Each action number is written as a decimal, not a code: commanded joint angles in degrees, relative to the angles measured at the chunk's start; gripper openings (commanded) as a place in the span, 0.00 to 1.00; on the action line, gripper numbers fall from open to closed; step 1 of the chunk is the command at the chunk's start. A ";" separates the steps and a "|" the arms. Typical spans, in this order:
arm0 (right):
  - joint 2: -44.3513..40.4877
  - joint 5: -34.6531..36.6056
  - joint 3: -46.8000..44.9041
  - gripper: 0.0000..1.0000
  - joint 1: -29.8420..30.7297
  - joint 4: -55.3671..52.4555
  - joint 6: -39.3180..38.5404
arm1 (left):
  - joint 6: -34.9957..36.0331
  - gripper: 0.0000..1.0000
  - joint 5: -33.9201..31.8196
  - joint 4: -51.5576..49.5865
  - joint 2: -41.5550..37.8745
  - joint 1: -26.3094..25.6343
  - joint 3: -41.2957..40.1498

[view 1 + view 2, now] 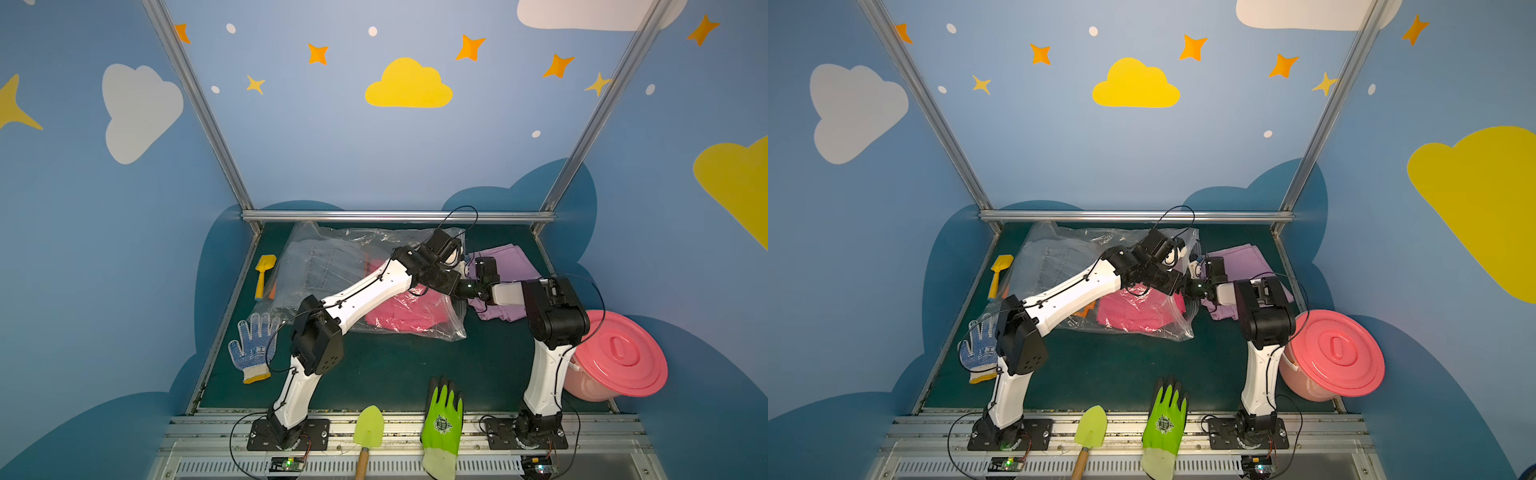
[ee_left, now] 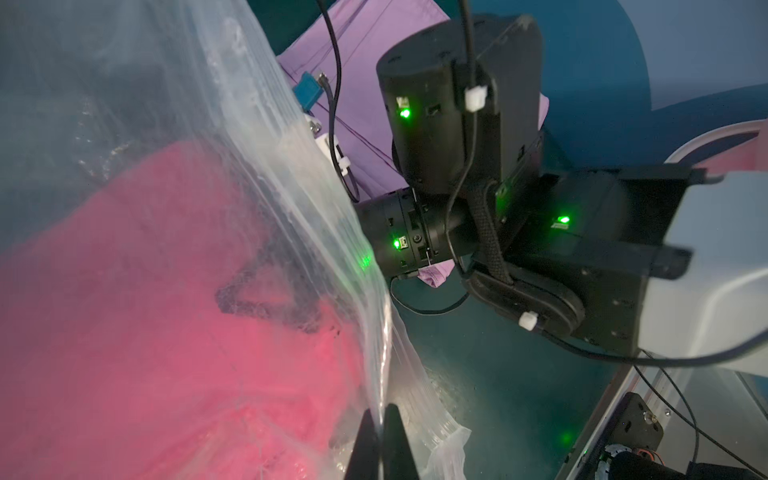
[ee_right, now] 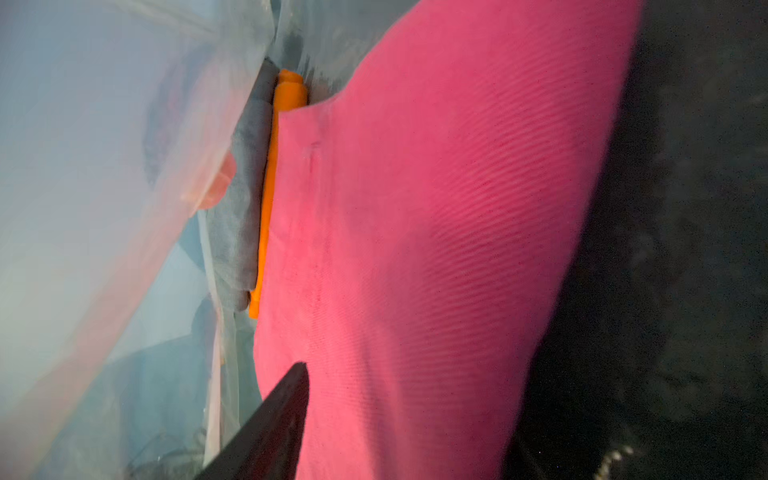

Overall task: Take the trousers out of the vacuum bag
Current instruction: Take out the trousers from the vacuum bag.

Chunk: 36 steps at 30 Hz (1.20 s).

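clamping vacuum bag (image 2: pixel 257 137) in left fingers (image 2: pixel 398 446), right fingers (image 3: pixel 272 428) by pink trousers (image 3: pixel 436 249), spread unclear

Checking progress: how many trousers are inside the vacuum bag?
3 in the vacuum bag: hot pink pair at its right end, denim pair toward the far left, orange pair between them. Others may be hidden.
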 commanded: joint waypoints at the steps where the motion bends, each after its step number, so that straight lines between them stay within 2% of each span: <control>1: 0.80 -0.75 0.80 0.62 1.48 0.25 0.73 | 0.74 0.05 -0.66 -0.06 -2.50 -0.20 -0.66; 5: 1.48 -1.15 0.99 0.55 1.57 1.25 1.30 | 0.58 0.05 -0.81 0.03 -2.56 -0.16 -0.89; 10: 2.01 -1.88 0.66 0.36 1.57 3.01 2.19 | 0.51 0.05 -0.72 0.02 -2.52 -0.12 -0.83; 15: 1.49 -2.21 0.22 0.21 1.45 3.38 2.26 | 0.43 0.05 -0.99 -0.06 -2.61 -0.16 -0.86; 24: -0.78 -3.46 -0.47 0.03 0.47 3.92 2.77 | 0.51 0.05 -1.36 -0.14 -2.56 -0.16 -0.90; 26: -1.75 -3.68 -0.87 0.00 0.01 3.93 2.74 | 0.48 0.05 -1.66 -0.27 -2.55 -0.15 -0.83; 36: -8.29 -3.19 -2.64 0.00 -2.24 -0.69 0.34 | 0.25 0.05 -2.17 -0.32 -2.37 0.15 -0.81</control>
